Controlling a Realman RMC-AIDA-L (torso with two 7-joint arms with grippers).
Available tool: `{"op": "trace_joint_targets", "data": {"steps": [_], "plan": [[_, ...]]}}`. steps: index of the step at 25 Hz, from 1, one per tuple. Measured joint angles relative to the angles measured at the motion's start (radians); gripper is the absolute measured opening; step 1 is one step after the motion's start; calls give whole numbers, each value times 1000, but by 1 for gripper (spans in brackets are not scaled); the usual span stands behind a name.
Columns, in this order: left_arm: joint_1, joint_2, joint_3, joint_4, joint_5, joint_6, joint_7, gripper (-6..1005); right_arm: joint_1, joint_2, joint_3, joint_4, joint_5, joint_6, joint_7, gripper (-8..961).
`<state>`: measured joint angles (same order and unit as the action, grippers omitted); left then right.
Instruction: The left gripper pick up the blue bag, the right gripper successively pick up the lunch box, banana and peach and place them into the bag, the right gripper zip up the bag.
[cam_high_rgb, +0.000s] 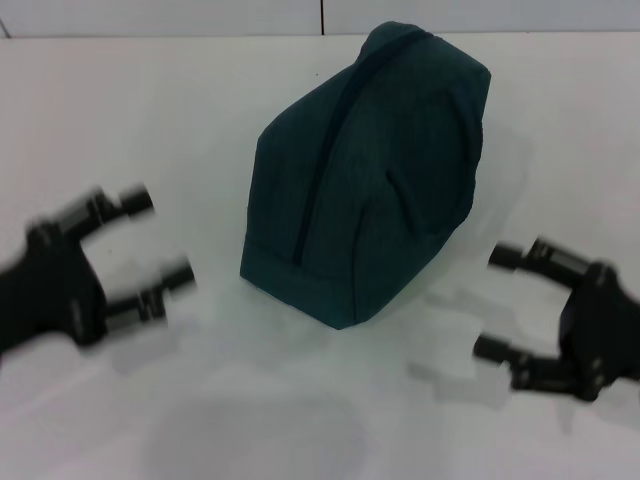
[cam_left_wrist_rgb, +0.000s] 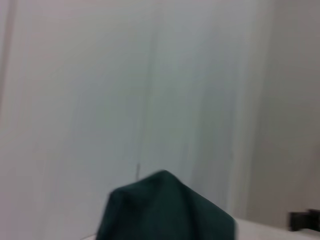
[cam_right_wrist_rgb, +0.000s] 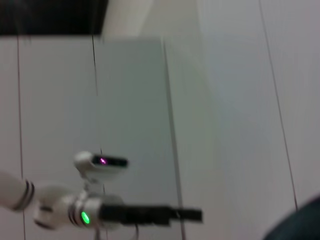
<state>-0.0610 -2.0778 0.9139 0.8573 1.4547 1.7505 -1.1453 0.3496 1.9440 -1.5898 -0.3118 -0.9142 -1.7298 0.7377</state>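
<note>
Two grippers: you have one on each side of the bag, both well above the white worktop and both apart from the bag.
Blue bag: the large dark teal-blue fabric lunch bag stands upright near the middle of the worktop, between the two grippers. Its zip line runs down the face turned toward you, and it looks closed along that line. In the left wrist view you see only its rounded top against the pale wall; in the right wrist view just a dark corner of it.
Left gripper: the black left gripper sits to the left of the bag, pointing toward it. Its fingers are spread wide and hold nothing. You also see this arm side-on in the right wrist view, white with a green light, its dark gripper stretched out level.
Right gripper: the black right gripper sits to the right of the bag, nearer you than the left one. Its fingers are parted wide and empty. A dark bit of it shows at the edge of the left wrist view.
</note>
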Motion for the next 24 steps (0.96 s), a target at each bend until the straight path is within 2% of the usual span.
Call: {"op": "trace_joint_targets", "data": {"steps": [3,9,24], "plan": [[8,-5,-7,-93,61,24,167,886,-25,16,0,5,-45,79,-20,870],[-9,-1,-8,-231,172,-38,266,884,-56,55,-2,53,-51,169,-94,869],[-16,-4,-21,-251,179,-56,289,884,-67,58,1,77,-52,199,-117,869]]}}
